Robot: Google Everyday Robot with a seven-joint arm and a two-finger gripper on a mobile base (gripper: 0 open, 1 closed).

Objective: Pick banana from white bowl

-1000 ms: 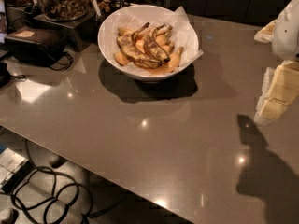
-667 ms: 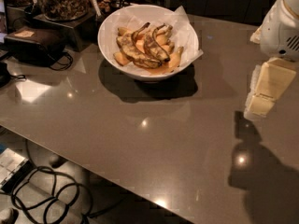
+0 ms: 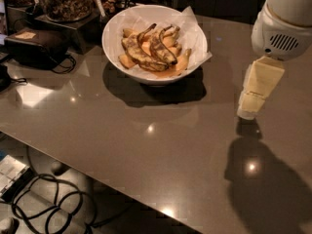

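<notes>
Black device (image 3: 34, 47): sits at the far left of the countertop, with a thin cord looped beside it.
Cables (image 3: 46, 206): lie coiled on the floor below the counter's near edge, at lower left.
Jar (image 3: 66, 0): stands at the back left on a dark stand, filled with brown pieces, just left of the bowl.
Countertop (image 3: 146, 145): a glossy grey-brown surface with small light reflections.
White bowl (image 3: 109, 45): rests on the countertop at upper centre, lined with crinkled white paper that sticks out past the rim on the right.
Dark-streaked bananas (image 3: 146, 52): lie across the middle of the bowl, on top of paler ones.
Banana (image 3: 182, 63): pale yellow and curved, lying inside the bowl along its right front wall.
Gripper (image 3: 249, 106): cream-coloured, pointing down over bare countertop, well to the right of the bowl; it is fully open, and nothing is seen in its hold.
Arm housing (image 3: 282, 26): white and rounded, directly above the gripper at the right edge.
</notes>
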